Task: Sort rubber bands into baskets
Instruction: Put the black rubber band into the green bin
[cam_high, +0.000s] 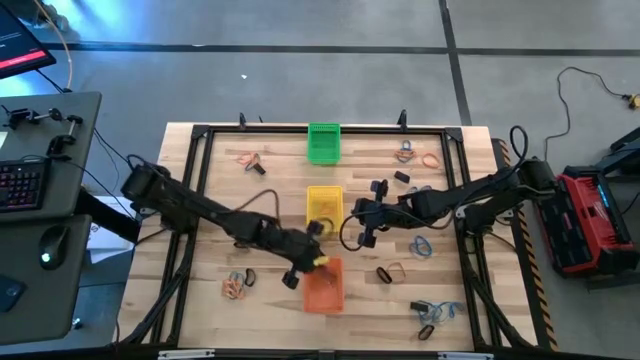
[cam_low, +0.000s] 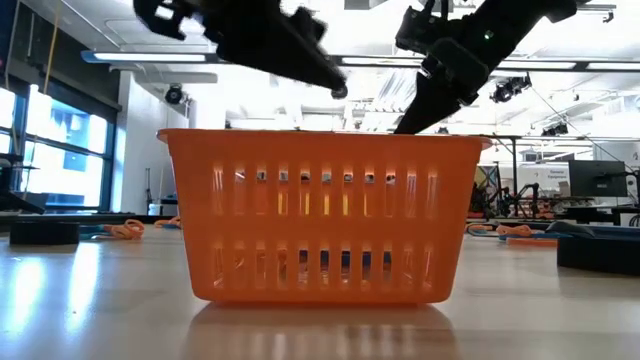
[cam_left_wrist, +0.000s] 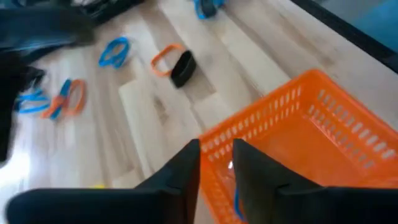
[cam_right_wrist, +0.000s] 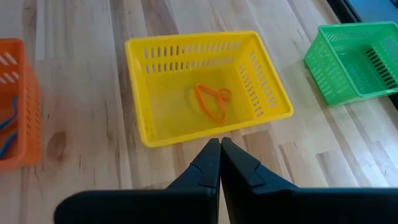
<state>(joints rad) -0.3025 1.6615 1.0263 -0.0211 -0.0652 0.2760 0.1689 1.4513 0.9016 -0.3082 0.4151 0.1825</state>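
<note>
Pale wooden table (cam_high: 220, 190) carries three baskets in a row: green basket (cam_high: 323, 142) at the far edge, yellow basket (cam_right_wrist: 205, 87) holding orange rubber bands (cam_right_wrist: 211, 101), orange basket (cam_left_wrist: 311, 149) nearest, a blue band (cam_right_wrist: 6, 134) inside. The left gripper (cam_left_wrist: 216, 163) hovers over the orange basket's rim, fingers slightly parted, grasping nothing. The right gripper (cam_right_wrist: 219, 155), clenched empty, points at the yellow basket. Loose bands (cam_left_wrist: 112, 53) lie scattered around.
</note>
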